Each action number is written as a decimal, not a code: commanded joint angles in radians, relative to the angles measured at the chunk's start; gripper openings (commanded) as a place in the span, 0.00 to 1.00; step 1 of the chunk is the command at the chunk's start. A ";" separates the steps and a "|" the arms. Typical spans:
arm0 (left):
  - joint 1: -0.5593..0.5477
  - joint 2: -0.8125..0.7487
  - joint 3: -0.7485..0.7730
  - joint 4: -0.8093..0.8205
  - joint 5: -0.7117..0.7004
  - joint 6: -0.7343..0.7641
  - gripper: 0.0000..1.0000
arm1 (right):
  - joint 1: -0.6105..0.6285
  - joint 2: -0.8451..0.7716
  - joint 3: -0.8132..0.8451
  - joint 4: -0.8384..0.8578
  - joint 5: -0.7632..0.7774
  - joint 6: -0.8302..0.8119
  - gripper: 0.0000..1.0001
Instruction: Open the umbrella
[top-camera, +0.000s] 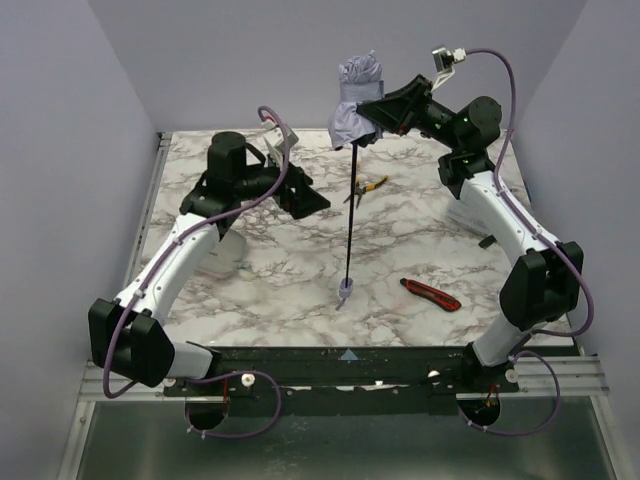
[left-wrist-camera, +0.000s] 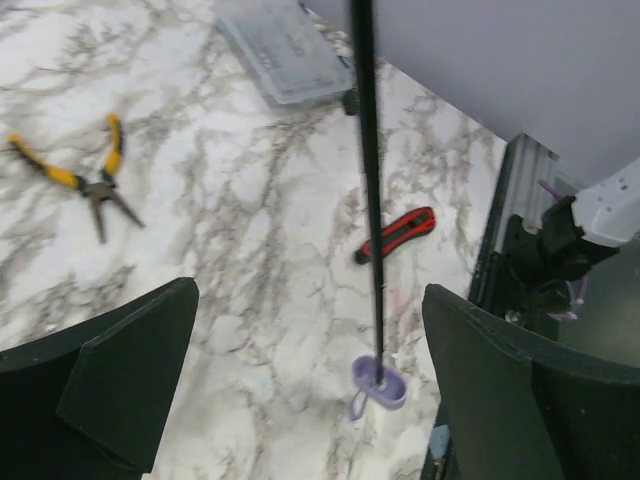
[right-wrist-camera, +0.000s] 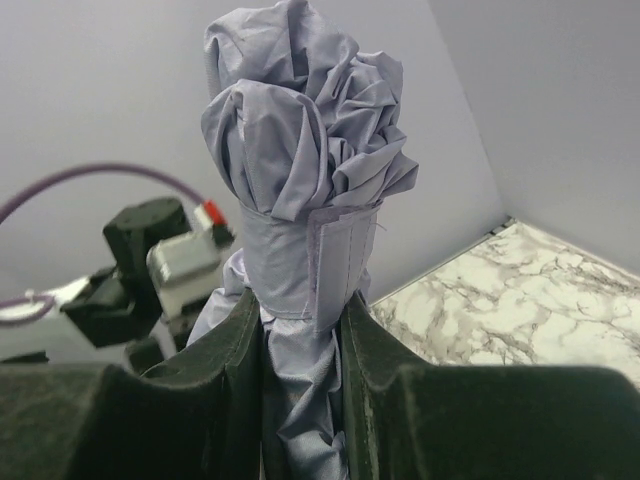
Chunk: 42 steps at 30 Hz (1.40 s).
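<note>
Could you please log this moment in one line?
umbrella: strapped shut, shaft extended | right fingers: gripping its fabric | left fingers: open, off shaft

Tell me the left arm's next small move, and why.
Probably raise the left gripper toward the strap and peel it loose. The right gripper is clamped on the umbrella, whose fabric the strap binds shut. The shaft is already drawn out, and the left gripper stands open, holding nothing.
</note>
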 joint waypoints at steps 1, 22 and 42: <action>0.131 -0.054 0.077 -0.125 0.029 0.090 0.99 | 0.002 -0.062 0.001 0.011 -0.137 -0.047 0.00; 0.061 -0.078 0.530 -0.501 0.023 0.710 0.76 | 0.077 -0.121 0.280 -1.165 -0.230 -1.238 0.01; -0.140 -0.037 0.428 -0.562 -0.087 0.810 0.21 | 0.269 -0.214 0.197 -1.351 -0.069 -1.541 0.03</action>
